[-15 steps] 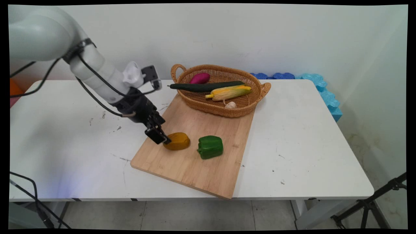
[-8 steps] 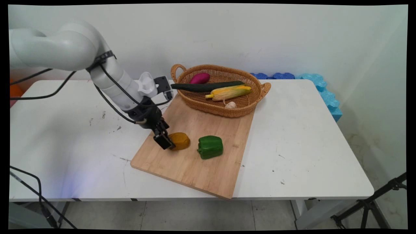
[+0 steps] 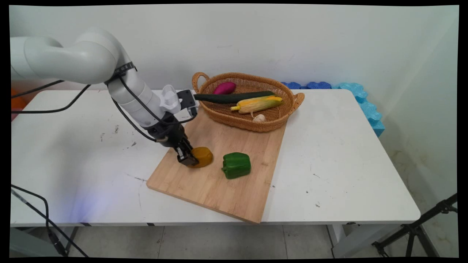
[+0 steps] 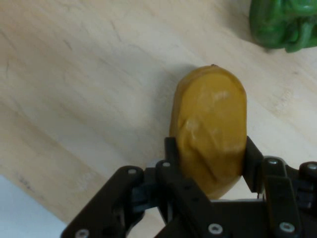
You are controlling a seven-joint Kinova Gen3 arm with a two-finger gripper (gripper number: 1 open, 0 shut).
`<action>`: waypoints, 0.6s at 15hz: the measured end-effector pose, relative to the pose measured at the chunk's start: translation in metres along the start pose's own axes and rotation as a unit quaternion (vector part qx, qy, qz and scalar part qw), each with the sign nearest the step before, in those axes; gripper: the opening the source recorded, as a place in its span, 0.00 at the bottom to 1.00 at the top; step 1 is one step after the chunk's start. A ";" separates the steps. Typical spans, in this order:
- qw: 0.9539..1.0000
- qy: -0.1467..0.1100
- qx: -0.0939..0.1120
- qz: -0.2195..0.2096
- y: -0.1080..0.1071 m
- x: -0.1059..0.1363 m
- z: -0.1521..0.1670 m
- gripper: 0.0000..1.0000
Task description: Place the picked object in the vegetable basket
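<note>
**Table** (image 3: 347,164): white and scuffed, bearing everything below.

**Cutting board** (image 3: 219,190): pale wood, lying askew, its near corner pointing at the table's front edge.

**Green pepper** (image 3: 236,165): resting on the board just beside the potato and apart from it. The hand view is cropping it to one corner.

**Potato** (image 4: 210,124): yellow-brown and rounded, lying on the board's left part, apparently not lifted.

**Gripper** (image 3: 188,159): black, reaching down at a slant from the left. In the hand view its fingers (image 4: 171,153) are lying against the potato's two long flanks, pinching it at its nearer end. This reads as the gripping stage. The skin looks smooth and the body bulges, so the hold is probably sitting on curved faces.

**Basket** (image 3: 241,124): woven, two-handled, overlapping the board's far end. It is holding a dark cucumber (image 3: 234,97), an ear of corn (image 3: 257,103), a purple vegetable (image 3: 225,87) and a garlic bulb (image 3: 259,118).

**Blue foam** (image 3: 365,106): running along the far right edge.

**Hard to make out:**
- How firmly the pads are pressing.
- The potato's underside.
- In the main view, the finger on the far side.
- The purple vegetable's kind.
</note>
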State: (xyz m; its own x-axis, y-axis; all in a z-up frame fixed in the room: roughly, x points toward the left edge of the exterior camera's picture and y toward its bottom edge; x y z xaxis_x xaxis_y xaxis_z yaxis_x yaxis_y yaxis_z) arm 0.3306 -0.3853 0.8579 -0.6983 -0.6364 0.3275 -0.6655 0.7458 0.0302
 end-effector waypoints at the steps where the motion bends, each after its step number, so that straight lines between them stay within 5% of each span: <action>1: 1.000 0.002 0.001 0.000 -0.001 -0.001 -0.002 0.00; 9: 0.999 0.044 -0.010 0.007 -0.018 -0.001 -0.072 0.00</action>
State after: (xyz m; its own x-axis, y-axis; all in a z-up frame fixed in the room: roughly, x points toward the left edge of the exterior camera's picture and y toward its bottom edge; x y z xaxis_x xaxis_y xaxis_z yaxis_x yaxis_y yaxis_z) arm 0.3623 -0.3837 0.9254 -0.6808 -0.6074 0.4094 -0.6500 0.7586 0.0445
